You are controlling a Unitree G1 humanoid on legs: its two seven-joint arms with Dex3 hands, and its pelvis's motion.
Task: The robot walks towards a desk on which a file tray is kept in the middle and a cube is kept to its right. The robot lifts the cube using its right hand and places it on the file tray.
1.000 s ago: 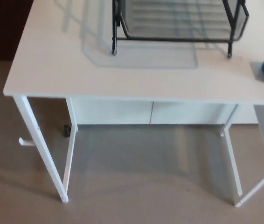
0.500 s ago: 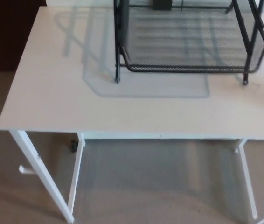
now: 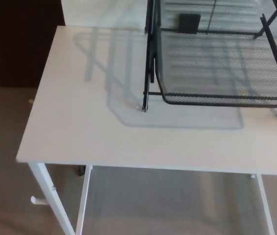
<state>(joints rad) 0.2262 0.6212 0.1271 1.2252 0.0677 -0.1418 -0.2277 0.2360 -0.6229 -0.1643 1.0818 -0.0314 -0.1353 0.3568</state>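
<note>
White surface (image 3: 80,122), flat and matte, rectangular with a thin straight edge, fills most of the head view. It is carried on slim white metal legs (image 3: 50,196) of square tube section. Below and to the left is beige carpet floor (image 3: 6,171), with a short, even texture. A dark brown panel (image 3: 16,44) stands behind the surface's left corner; too dark to tell its material.

Black file tray (image 3: 217,99) stands on the surface at upper right, cut off by the top and right edges of the view. It is fine wire mesh with a thicker rounded wire rim, the front corner curved. Thin upright black posts form its frame, and the left front post foot touches the surface. A small black rectangular tab (image 3: 189,23) sits at the tray's back wall. The tray casts a soft grey shadow (image 3: 177,117) onto the surface, with striped lines to the left of the tray.

The cube does not show in this view. Neither robot hand shows, so cannot tell how the fingers stand.
</note>
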